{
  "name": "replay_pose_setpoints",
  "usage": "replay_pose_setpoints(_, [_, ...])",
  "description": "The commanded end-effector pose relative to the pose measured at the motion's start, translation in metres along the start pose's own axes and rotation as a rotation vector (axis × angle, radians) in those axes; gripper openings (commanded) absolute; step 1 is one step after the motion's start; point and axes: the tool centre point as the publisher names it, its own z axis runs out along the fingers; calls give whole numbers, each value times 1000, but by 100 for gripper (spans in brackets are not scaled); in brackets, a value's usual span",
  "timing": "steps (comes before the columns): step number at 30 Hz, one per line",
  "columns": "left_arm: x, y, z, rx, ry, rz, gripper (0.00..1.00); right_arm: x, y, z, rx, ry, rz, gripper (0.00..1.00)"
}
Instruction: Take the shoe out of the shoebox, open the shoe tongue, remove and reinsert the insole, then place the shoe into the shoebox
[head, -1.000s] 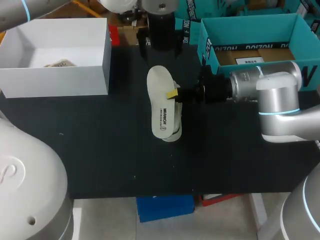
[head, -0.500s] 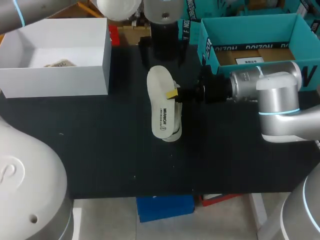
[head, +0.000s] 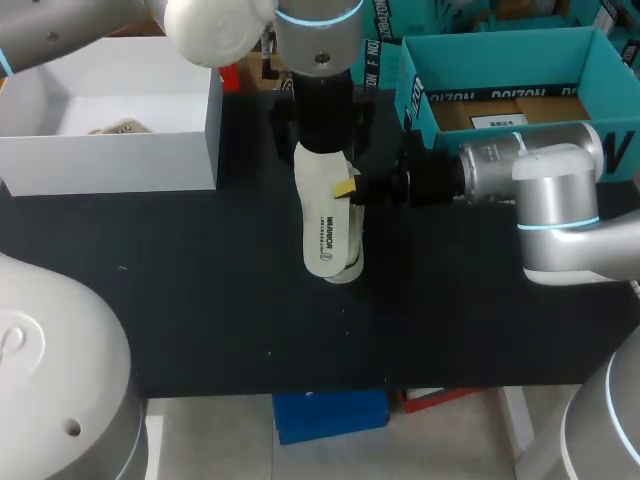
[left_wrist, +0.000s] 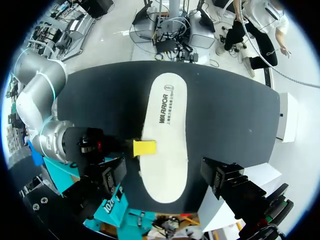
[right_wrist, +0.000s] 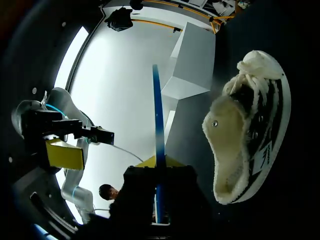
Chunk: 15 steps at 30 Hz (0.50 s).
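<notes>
Black tabletop (head: 200, 300) is seen from above. A cream insole (head: 325, 215) is held flat over it, clamped at one long edge by the right gripper (head: 347, 188), with one yellow tip seen on its top face. The shoe (right_wrist: 250, 125) stands upright beneath the insole, mostly hidden from above. The left gripper (left_wrist: 167, 175) is positioned over the insole's toe end, its fingers (left_wrist: 222, 175) spread wide and apart from it. A teal shoebox (head: 500, 50) stands open at the right rear.

Cream insole (head: 325, 228); black-and-cream shoe (right_wrist: 260, 125) — black table (head: 200, 285)
</notes>
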Motion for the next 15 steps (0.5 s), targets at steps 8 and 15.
replay_pose_setpoints(8, [8,-50,0,-49,-9,18,100,0,0,1,1,-2,1,0])
replay_pose_setpoints(15, [14,-76,2,-52,-11,25,100,0,0,1,1,-2,1,0])
